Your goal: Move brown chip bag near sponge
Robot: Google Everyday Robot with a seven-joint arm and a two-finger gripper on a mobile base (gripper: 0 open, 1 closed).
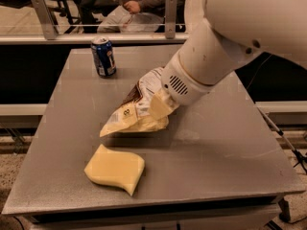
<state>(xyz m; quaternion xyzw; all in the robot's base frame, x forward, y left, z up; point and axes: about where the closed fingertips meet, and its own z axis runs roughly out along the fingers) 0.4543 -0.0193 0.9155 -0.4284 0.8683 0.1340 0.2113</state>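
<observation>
1. The gripper (154, 108) sits at the end of the big white arm (216, 51), low over the middle of the grey table (225, 147), reaching in from the right.
2. Its pale yellow fingers (162, 103) are loosening their hold on the upper right part of the brown chip bag (128, 120). One finger shows flat against the front of the bag, and the other is hidden behind it.
3. The bag hangs at a slant from that grip. Its top end is tucked under the wrist and its lower left corner points down toward the front left of the table. A shadow lies under it, so most of it looks raised off the surface. I cannot tell whether the low corner touches the table.
4. The sponge (115, 169) lies flat near the front left edge of the table, just below and a little right of the bag's low corner. The two are near each other but apart, with bare table between them.
5. The blue can (103, 56) stands upright at the back left, well apart from both.
6. A seated person (136, 4) is visible beyond the rail behind the table.
7. As I judge it, the picking up is done and most of the carrying too, since the bag is already close to the sponge.
8. What looks left is to lower the bag onto the table beside the sponge, finish letting go, and lift the arm away without dragging the bag or bumping the sponge.
</observation>
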